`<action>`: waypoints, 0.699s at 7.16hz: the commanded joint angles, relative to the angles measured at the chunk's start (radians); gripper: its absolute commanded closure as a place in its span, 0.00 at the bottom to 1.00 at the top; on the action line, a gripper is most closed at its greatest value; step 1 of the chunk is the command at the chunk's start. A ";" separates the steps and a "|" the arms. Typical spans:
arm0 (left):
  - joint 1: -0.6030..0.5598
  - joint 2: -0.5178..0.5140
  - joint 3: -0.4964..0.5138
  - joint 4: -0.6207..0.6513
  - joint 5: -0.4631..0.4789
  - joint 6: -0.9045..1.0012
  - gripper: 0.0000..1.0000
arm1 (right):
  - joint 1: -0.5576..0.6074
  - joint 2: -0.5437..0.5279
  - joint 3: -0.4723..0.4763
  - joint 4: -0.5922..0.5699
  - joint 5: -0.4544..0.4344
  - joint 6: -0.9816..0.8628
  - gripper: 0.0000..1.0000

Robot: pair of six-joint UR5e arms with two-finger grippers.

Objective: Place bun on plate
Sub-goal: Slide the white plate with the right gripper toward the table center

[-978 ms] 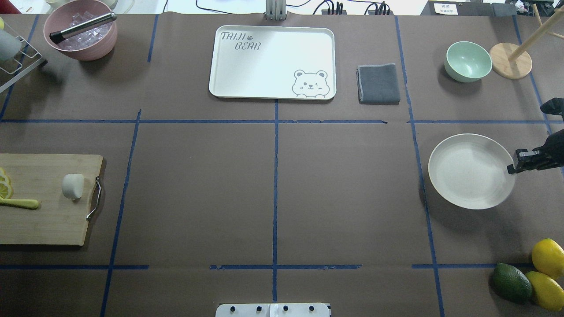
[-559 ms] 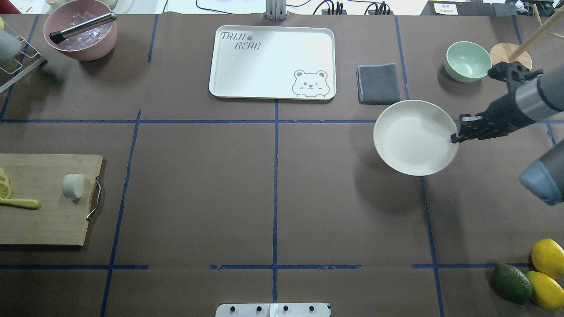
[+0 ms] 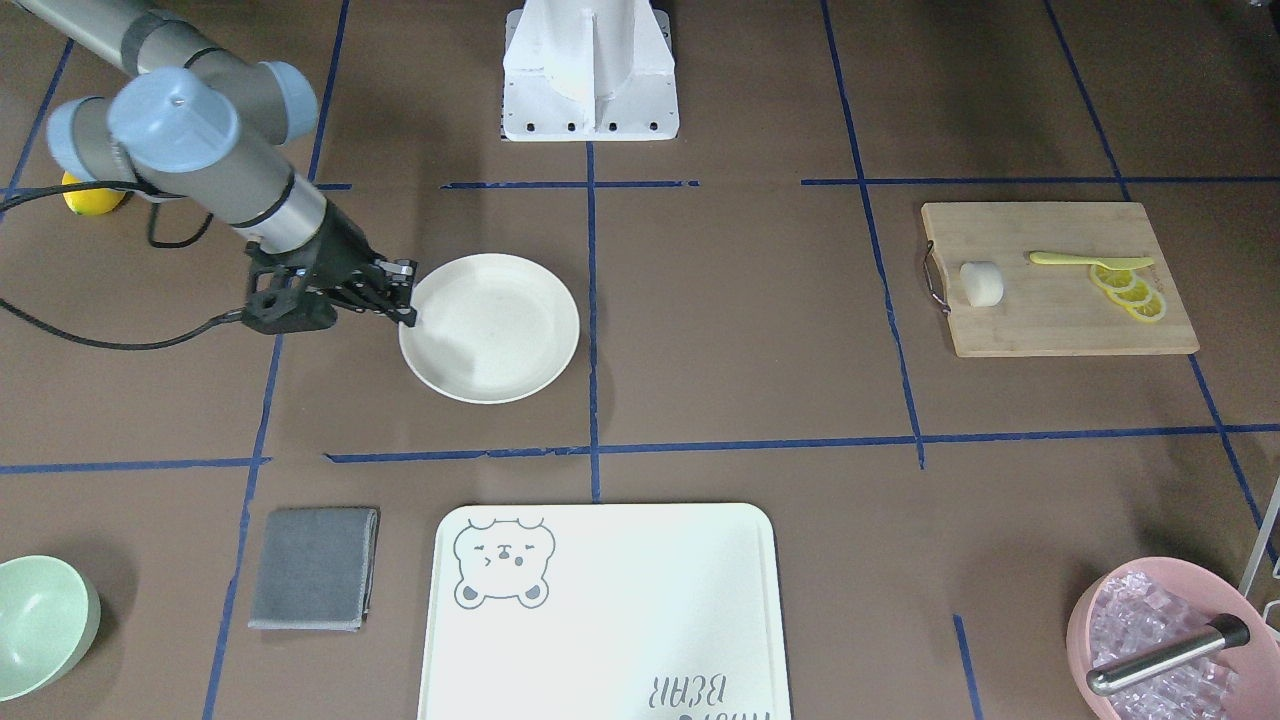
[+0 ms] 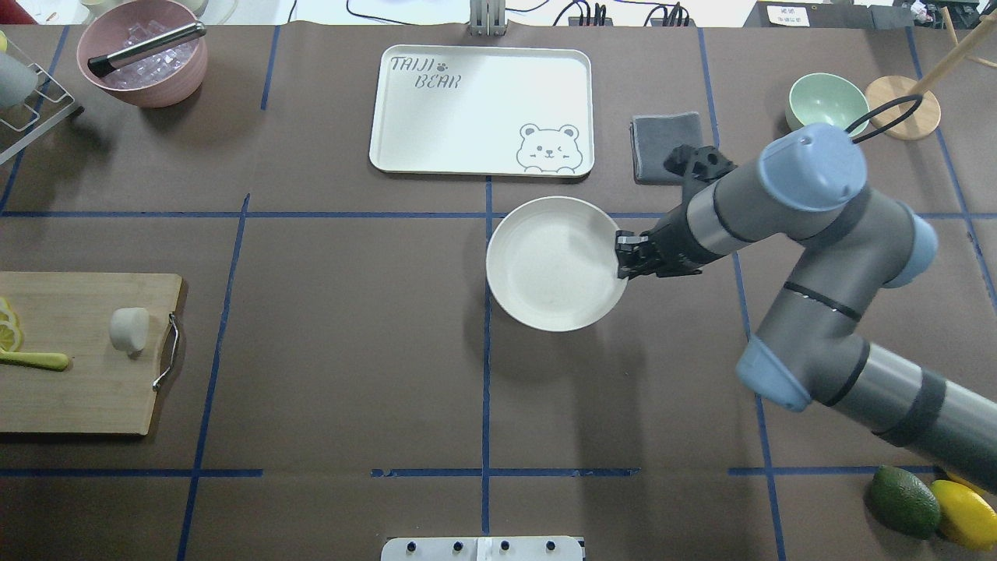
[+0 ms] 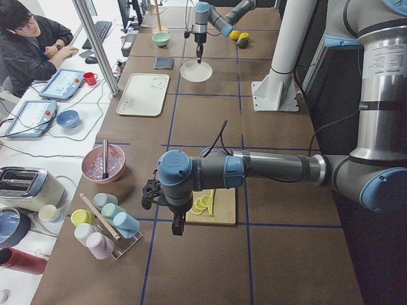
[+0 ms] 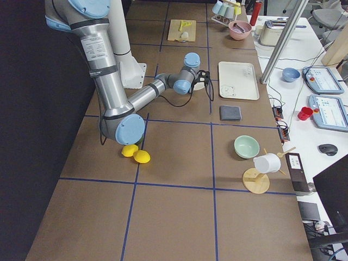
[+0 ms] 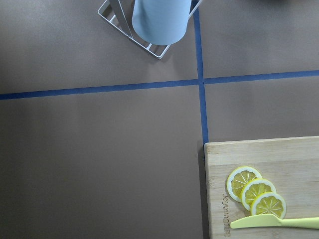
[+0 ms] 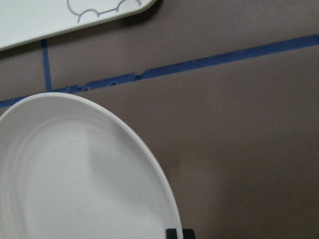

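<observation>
The bun (image 4: 129, 329), a small white lump, lies on the wooden cutting board (image 4: 78, 389) at the table's left end, also seen on the board as the bun (image 3: 981, 284). The cream plate (image 4: 553, 265) is at the table's middle, just right of the centre tape line. My right gripper (image 4: 623, 263) is shut on the plate's right rim and seems to hold it a little above the table. In the right wrist view the plate (image 8: 75, 174) fills the lower left. My left gripper (image 5: 175, 225) hangs near the board's far end; I cannot tell if it is open or shut.
The bear-print tray (image 4: 483, 109) and a grey cloth (image 4: 668, 144) lie behind the plate. A mint bowl (image 4: 826, 105) stands at back right and a pink ice bowl (image 4: 144, 54) at back left. Lemon slices (image 7: 256, 194) and a yellow knife (image 7: 274, 221) share the board.
My right arm has carried the plate from the table's right side leftward to the middle, gripping its rim throughout. The bun has not moved.
</observation>
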 commanded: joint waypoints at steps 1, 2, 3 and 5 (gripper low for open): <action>0.000 0.001 0.011 0.000 0.000 0.002 0.00 | -0.114 0.090 -0.061 -0.002 -0.111 0.108 1.00; 0.000 0.004 0.011 0.000 0.000 0.002 0.00 | -0.135 0.093 -0.060 -0.004 -0.124 0.110 1.00; 0.000 0.004 0.011 0.000 0.000 0.002 0.00 | -0.160 0.091 -0.063 -0.004 -0.141 0.110 0.99; 0.000 0.004 0.008 0.000 0.000 0.000 0.00 | -0.178 0.090 -0.065 -0.005 -0.155 0.108 0.79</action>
